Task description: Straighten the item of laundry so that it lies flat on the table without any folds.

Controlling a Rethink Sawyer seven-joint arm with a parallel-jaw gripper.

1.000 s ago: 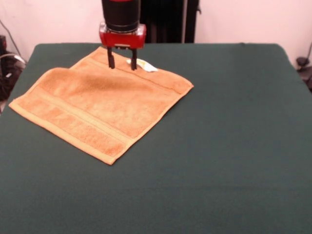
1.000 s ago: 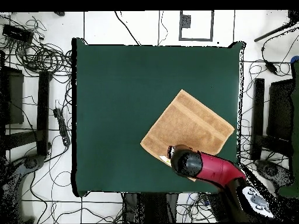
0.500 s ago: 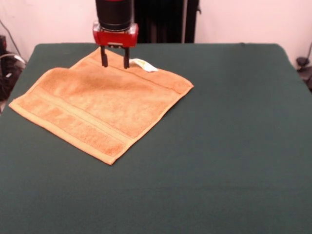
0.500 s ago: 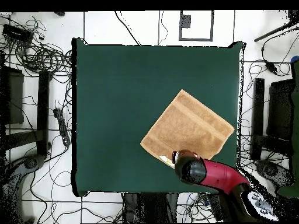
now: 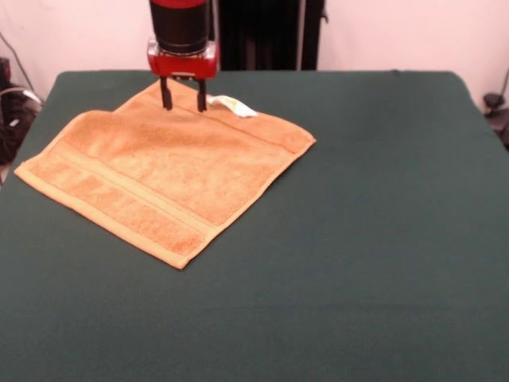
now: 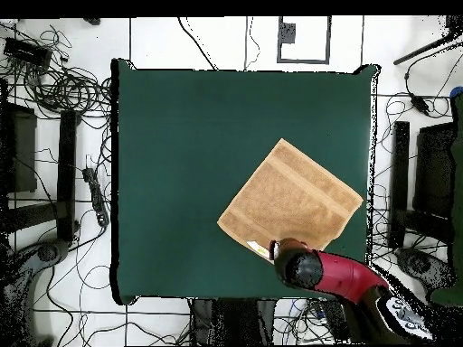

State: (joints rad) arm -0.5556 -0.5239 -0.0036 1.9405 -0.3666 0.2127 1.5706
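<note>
The orange-tan towel [image 5: 163, 171] lies spread out on the dark green table [image 5: 358, 239], turned like a diamond, with border bands near two edges and a small white tag [image 5: 233, 105] at its far edge. It also shows in the overhead view [image 6: 289, 201], right of the table's [image 6: 181, 163] middle. My gripper [image 5: 184, 103] hangs over the towel's far corner, just left of the tag, fingers apart and empty. In the overhead view the red arm [image 6: 325, 274] covers that corner.
Cables and stands lie on the floor around the table [image 6: 54, 90]. The robot's black pedestal [image 5: 270, 32] stands behind the table's far edge.
My gripper has moved from over the towel near the tag toward the towel's far corner and the robot's side. The towel has not moved.
</note>
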